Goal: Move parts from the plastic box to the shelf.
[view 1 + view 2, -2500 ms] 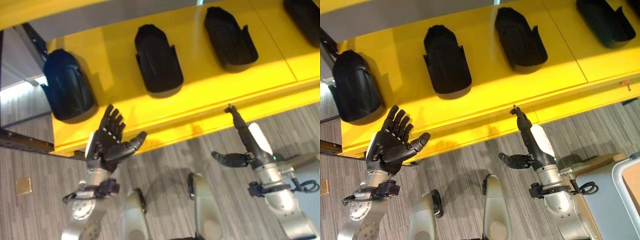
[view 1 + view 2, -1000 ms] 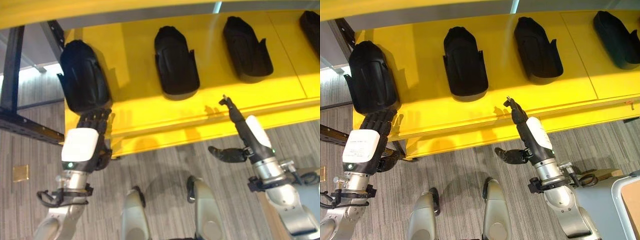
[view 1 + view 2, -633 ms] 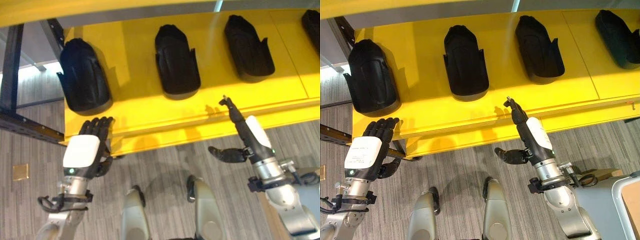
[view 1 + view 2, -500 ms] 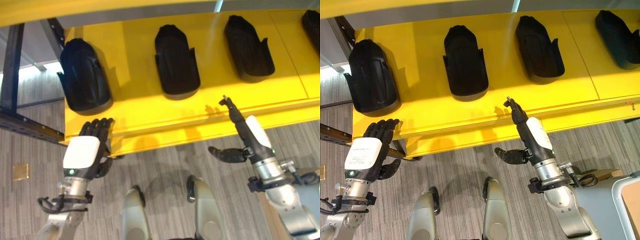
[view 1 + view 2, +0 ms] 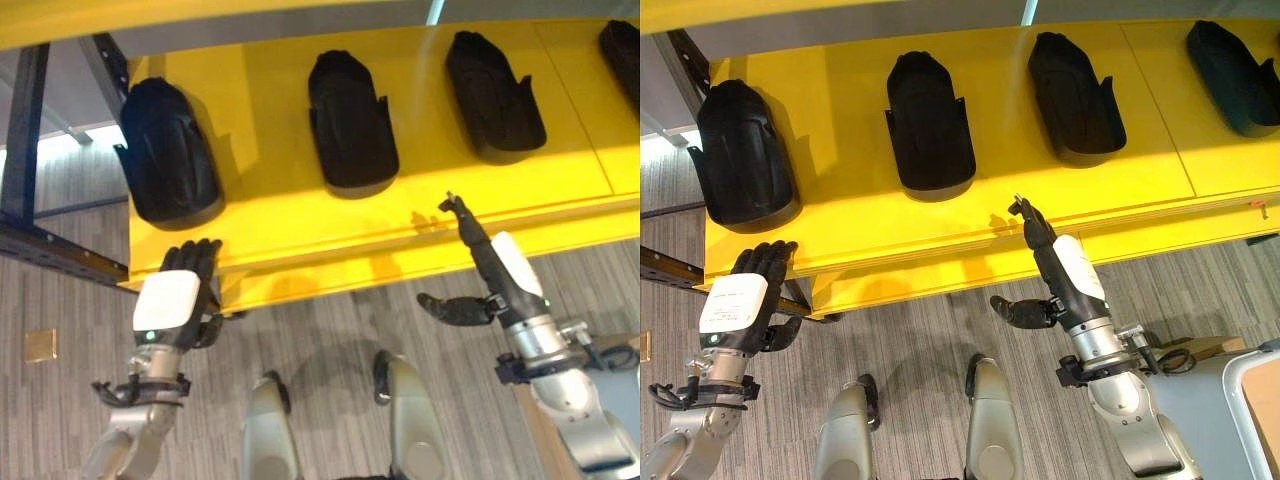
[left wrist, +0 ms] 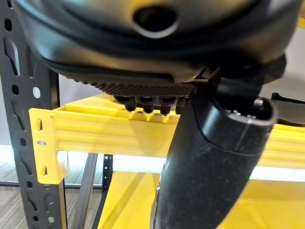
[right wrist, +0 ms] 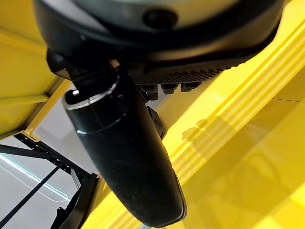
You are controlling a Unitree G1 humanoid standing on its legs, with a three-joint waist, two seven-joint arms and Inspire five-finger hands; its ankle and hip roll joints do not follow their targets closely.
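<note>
A flat yellow metal shelf [image 5: 890,225] carries four black moulded plastic parts set in a row, well apart from one another. The leftmost black part [image 5: 743,155] lies at the shelf's left end, near the dark steel upright of the rack [image 5: 25,130]. The second black part [image 5: 930,122] lies right of it, the third black part [image 5: 1075,97] further right, and the fourth black part [image 5: 1232,75] reaches the view's right edge. Each lies lengthwise across the shelf board with its rounded end toward the back.

The left robot hand [image 5: 745,300] is just in front of the shelf's ribbed front edge, below the leftmost part, with its white-covered back turned up. Its fingers are held straight and its fingertips [image 5: 190,252] lie at the shelf lip; it holds nothing. In the left wrist view the yellow front rail [image 6: 95,136] runs close past the fingertips.

The right robot hand [image 5: 1055,270] points up toward the shelf with fingers stretched straight and the thumb spread out to the side; its fingertips [image 5: 455,205] touch or nearly touch the front edge of the board, between the second and third parts. It is empty too.

Below the shelf lies a grey striped carpet floor [image 5: 330,340]. At the lower right corner a pale grey box edge [image 5: 1250,400] shows; whether anything is in it cannot be told.
</note>
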